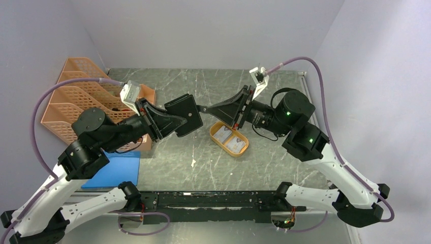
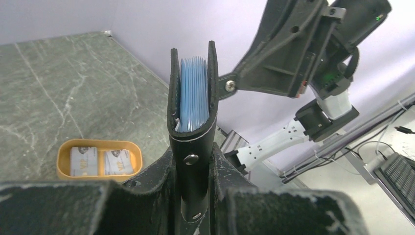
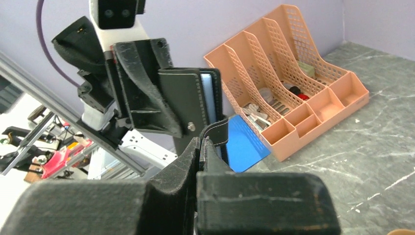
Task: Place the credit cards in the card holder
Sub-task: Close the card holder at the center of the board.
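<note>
My left gripper (image 1: 175,122) is shut on the spine end of the black card holder (image 1: 187,114) and holds it above the table. In the left wrist view the card holder (image 2: 192,122) stands upright between my left gripper's (image 2: 192,159) fingers, slightly parted, with bluish inner pockets (image 2: 193,93) showing. My right gripper (image 1: 203,108) is shut on the holder's snap tab (image 3: 218,129); its jaws (image 3: 200,142) are pressed together on the strap. Two pale credit cards (image 1: 227,138) lie side by side in the orange oval tray (image 1: 243,151), also visible as cards (image 2: 100,161) in the left wrist view.
An orange mesh desk organizer (image 1: 71,99) stands at the back left, with small items in its compartments (image 3: 288,88). A flat blue pad (image 1: 114,170) lies near the left arm's base. Purple-grey walls close in the table on three sides.
</note>
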